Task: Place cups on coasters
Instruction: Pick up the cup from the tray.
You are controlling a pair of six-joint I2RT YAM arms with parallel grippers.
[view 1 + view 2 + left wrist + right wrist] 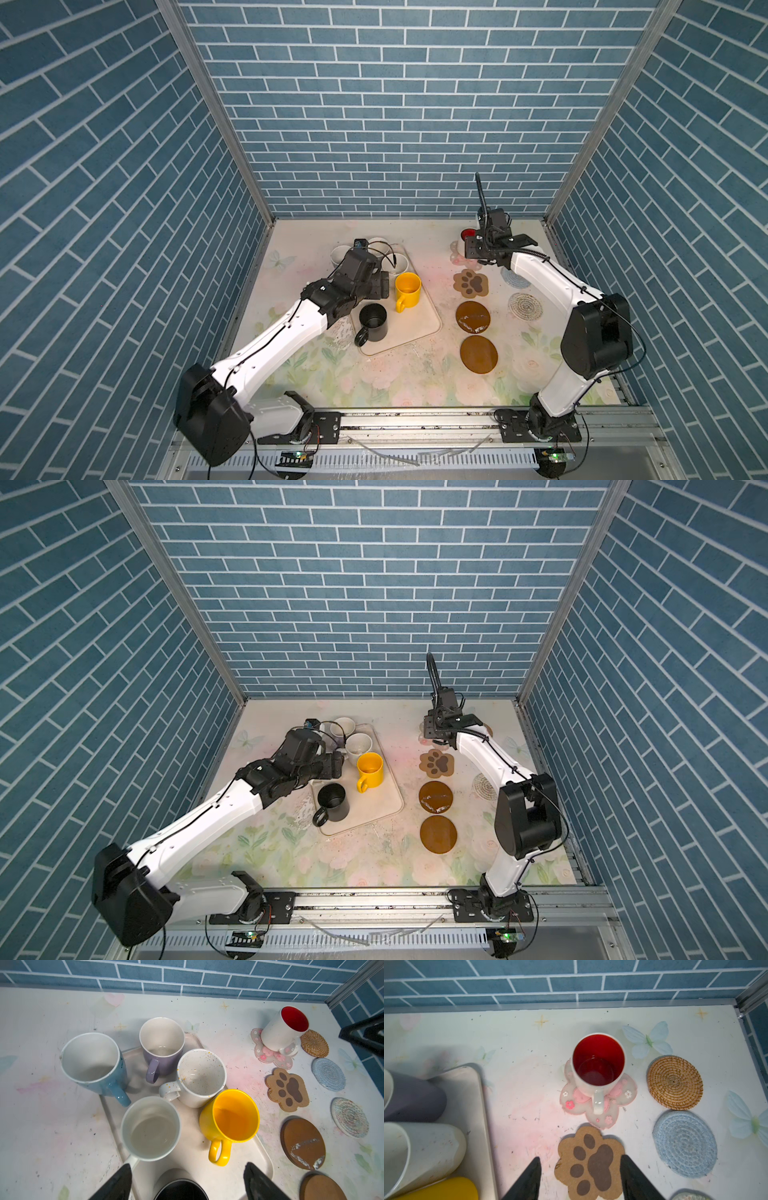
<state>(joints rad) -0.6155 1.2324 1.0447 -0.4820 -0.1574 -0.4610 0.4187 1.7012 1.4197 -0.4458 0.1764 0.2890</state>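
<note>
Several cups crowd the cream tray (267, 1157): light blue (89, 1061), lavender (162, 1047), speckled cream (201, 1076), plain cream (150, 1128), yellow (230, 1118) and black (180, 1190). My left gripper (187, 1165) hangs open over the tray, above the black cup's rim, holding nothing. A white cup with red inside (598, 1059) stands upright on the pink flower coaster (627, 1095). My right gripper (580, 1157) is open and empty above the paw-print coaster (591, 1163), apart from that cup.
Bare coasters lie on the right: rattan (675, 1082), blue woven (685, 1145), whitish spiral (525, 306) and two brown discs (473, 316) (478, 355). The blue brick walls close the back and sides. The right arm reaches over the blue woven coaster.
</note>
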